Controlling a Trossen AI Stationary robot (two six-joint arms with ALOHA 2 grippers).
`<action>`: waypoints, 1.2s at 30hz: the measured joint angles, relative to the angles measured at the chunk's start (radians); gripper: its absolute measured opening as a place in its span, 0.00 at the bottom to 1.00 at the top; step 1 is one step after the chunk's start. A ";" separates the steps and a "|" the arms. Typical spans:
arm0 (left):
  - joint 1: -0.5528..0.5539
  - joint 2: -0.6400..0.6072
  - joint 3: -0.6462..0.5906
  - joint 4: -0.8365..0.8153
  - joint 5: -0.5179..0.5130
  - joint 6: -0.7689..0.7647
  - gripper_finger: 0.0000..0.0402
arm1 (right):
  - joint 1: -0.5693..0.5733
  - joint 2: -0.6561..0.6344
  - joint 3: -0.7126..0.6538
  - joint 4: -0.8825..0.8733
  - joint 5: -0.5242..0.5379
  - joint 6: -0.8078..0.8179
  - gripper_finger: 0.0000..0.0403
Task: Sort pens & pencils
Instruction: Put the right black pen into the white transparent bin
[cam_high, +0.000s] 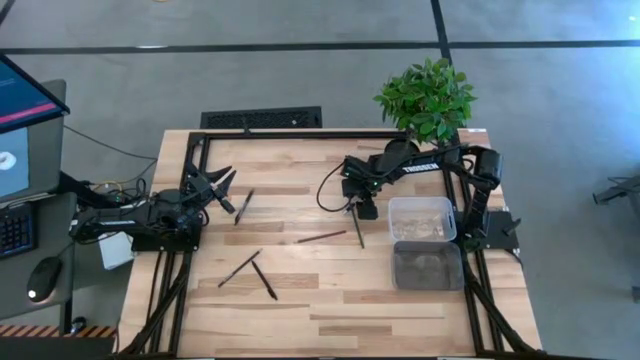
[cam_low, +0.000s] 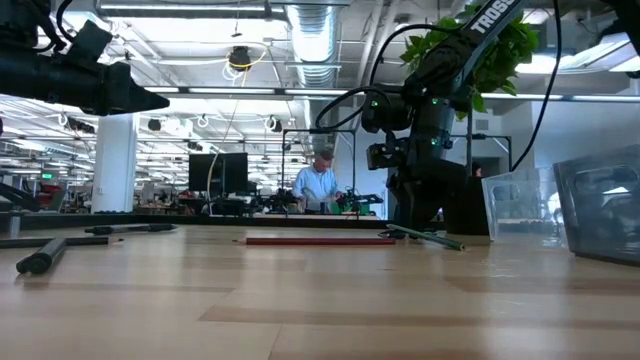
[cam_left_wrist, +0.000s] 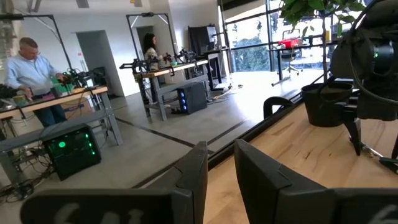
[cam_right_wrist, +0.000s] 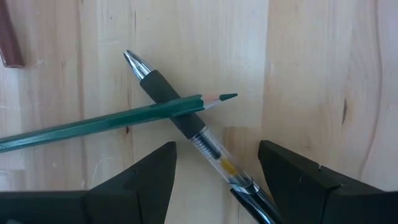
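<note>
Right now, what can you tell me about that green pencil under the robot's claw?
The green pencil is a slim stick painted green, apparently wood, sharpened to a green tip with pale bare wood behind it. It lies flat on the light wooden table and crosses over a clear pen with a dark rubber grip and metal point, resting on that grip. The right gripper hangs just above with its fingers spread, touching neither. The pencil's far end runs out of view.

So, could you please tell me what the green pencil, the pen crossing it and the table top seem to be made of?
Green pencil: likely wood under glossy green paint; bare pale wood shows at the sharpened tip.
Pen: apparently plastic, with a see-through barrel, a matte black grip that looks rubbery, and a shiny, probably metal, tip.
Table top: light wood, with visible grain and plank seams.
</note>
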 joint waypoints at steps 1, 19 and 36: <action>0.000 0.000 0.000 0.000 0.000 0.000 0.18 | 0.000 0.000 0.000 0.000 0.001 0.000 0.64; 0.000 0.000 0.000 0.000 0.000 0.000 0.18 | -0.001 0.001 0.000 0.010 0.009 -0.002 0.25; 0.000 0.000 0.000 0.000 0.000 0.000 0.18 | -0.001 0.006 0.024 -0.013 0.009 0.004 0.18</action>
